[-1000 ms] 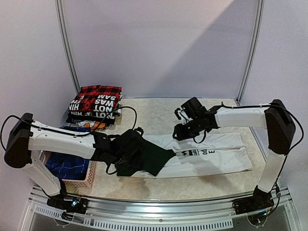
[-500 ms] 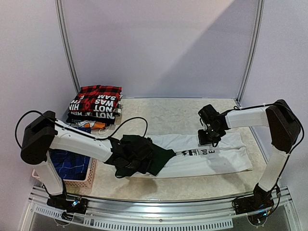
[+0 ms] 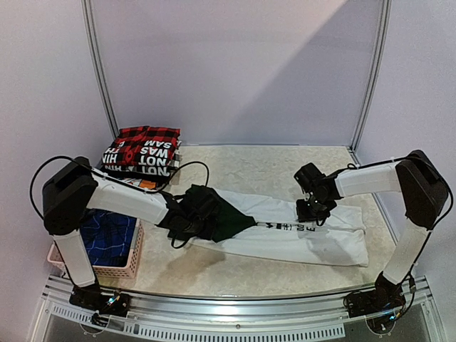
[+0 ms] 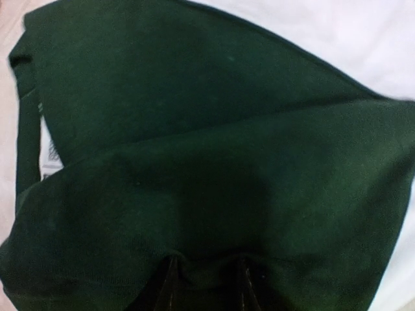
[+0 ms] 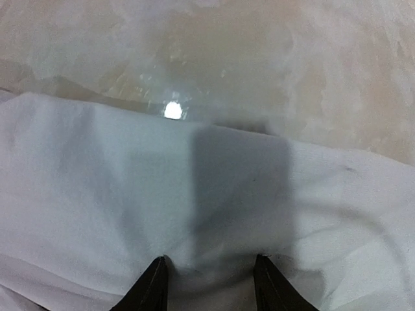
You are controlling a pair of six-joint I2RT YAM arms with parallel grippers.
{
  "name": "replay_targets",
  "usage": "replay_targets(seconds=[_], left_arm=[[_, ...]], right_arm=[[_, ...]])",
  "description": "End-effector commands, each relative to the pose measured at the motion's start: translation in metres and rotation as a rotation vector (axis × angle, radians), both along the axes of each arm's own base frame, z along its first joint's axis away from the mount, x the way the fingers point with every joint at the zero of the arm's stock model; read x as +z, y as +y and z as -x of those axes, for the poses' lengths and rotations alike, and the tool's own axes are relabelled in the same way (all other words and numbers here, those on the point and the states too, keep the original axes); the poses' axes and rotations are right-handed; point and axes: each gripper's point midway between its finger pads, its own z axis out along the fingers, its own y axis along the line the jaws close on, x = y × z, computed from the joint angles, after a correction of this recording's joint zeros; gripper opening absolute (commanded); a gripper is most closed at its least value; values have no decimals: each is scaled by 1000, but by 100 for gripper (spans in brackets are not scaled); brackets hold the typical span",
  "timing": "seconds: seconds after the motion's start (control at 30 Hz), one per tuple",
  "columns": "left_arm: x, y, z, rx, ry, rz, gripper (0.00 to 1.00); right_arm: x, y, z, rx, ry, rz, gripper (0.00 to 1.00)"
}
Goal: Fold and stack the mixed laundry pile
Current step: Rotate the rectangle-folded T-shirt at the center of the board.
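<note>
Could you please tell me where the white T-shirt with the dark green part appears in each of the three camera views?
Top external: the white T-shirt lies across the middle of the table, with its dark green part at the left end.
Left wrist: the dark green part fills most of the picture, with white cloth in the upper right corner.
Right wrist: white cloth fills the lower half.
Shared landmark: the marbled table beyond the shirt's far edge, seen in the top and right wrist views.

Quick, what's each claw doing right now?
Left gripper: sunk into dark green cloth, grip cannot be told.
Right gripper: open, resting on white T-shirt.
</note>
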Motion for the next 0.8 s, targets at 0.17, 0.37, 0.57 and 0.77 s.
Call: replay_targets(seconds=[0.17, 0.37, 0.57, 0.77], left_arm=[[-24, 53, -55, 67, 90, -91, 32], [-8, 53, -88, 65, 81, -92, 31], [4, 50, -96, 53, 73, -66, 31], [20, 49, -82, 31, 54, -46, 34]], right_arm=[[-24, 17, 82, 51, 173, 79, 51], [-16, 52, 117, 134, 195, 46, 52], [15, 74, 106, 202, 106, 73, 55], [85, 100, 48, 245, -86, 70, 60]])
